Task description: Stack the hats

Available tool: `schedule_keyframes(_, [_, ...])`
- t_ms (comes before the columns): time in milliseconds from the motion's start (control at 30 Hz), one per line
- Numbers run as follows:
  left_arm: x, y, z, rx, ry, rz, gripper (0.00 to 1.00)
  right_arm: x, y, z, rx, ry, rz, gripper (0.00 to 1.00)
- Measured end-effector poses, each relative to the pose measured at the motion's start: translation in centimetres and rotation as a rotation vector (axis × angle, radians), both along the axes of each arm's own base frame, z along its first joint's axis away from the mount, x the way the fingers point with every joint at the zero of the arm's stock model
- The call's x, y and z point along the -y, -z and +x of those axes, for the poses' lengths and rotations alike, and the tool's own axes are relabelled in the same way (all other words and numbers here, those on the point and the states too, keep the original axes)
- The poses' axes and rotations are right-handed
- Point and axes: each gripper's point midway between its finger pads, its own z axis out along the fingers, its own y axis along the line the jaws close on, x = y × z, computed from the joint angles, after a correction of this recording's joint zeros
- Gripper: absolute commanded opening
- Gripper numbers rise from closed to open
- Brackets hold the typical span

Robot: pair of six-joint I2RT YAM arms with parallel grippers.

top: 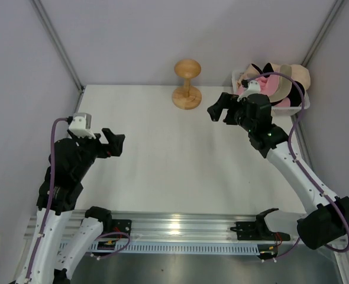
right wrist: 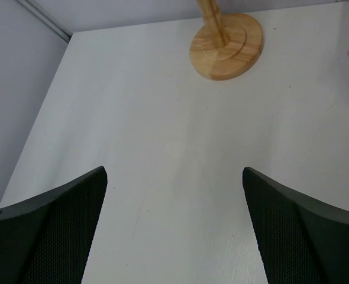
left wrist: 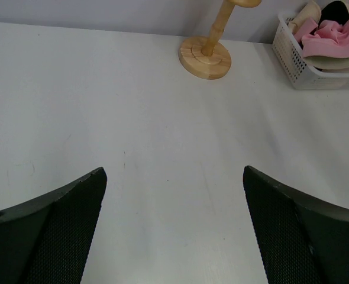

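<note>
I am hovering my left pincer (top: pixel 114 142) over the left part of the table (top: pixel 162 165), its jaws spread wide and empty. My right pincer (top: pixel 220 110) is hanging above the far right part of the table, pointing toward the wooden stand (right wrist: pixel 226 46), and it too is gaping, with nothing between its fingers. The hats (top: pixel 276 87) are lying heaped in the white lattice basket (left wrist: pixel 296 62) at the far right corner. A pink hat (left wrist: pixel 331 35) is bunching on top, with a black hat (left wrist: pixel 338 10) behind it and a cream hat (left wrist: pixel 334 61) under it. The stand is standing upright near the far edge, left of the basket and apart from it.
</note>
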Motion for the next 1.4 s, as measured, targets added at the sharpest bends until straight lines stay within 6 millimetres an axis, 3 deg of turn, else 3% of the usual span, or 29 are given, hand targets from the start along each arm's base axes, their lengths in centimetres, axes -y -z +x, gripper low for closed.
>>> schedule_keyframes(233, [0.5, -0.7, 1.0, 0.026, -0.010, -0.069, 0.99, -0.4, 0.8, 0.7, -0.002, 0.025, 0.069, 1.00])
schedule_keyframes(367, [1.7, -1.3, 3.1, 0.015, -0.019, -0.196, 1.00, -1.1, 1.3, 2.6, 0.008, 0.045, 0.127, 0.99])
schedule_keyframes(467, [3.9, -0.8, 6.2, -0.054, 0.008, -0.321, 0.99, -1.9, 1.8, 5.1, 0.024, 0.053, 0.196, 0.99])
schedule_keyframes(633, [7.4, 1.5, 12.1, -0.175, 0.053, -0.490, 1.00, -3.4, 4.8, 11.0, -0.063, 0.051, 0.302, 1.00])
schedule_keyframes(767, [9.1, 3.1, 15.8, -0.218, 0.059, -0.600, 0.99, -4.2, 6.3, 15.4, -0.092, 0.072, 0.446, 0.99])
schedule_keyframes(867, [10.4, 2.9, 18.6, -0.212, 0.082, -0.680, 0.99, -4.7, 7.2, 17.6, -0.084, 0.080, 0.599, 1.00])
schedule_keyframes(1033, [12.6, 1.8, 23.4, -0.197, 0.143, -0.791, 0.96, -5.3, 9.0, 20.1, -0.058, 0.077, 0.762, 1.00])
schedule_keyframes(1167, [13.8, 3.1, 26.2, -0.223, 0.163, -0.861, 0.94, -5.7, 9.8, 21.2, -0.024, 0.061, 0.852, 1.00])
schedule_keyframes(1300, [14.5, 4.8, 28.2, -0.255, 0.158, -0.894, 0.94, -5.7, 8.8, 21.7, 0.024, 0.048, 0.893, 1.00])
schedule_keyframes(1400, [14.8, 4.9, 29.6, -0.255, 0.158, -0.911, 0.94, -5.4, 6.5, 22.1, 0.090, 0.038, 0.920, 1.00])
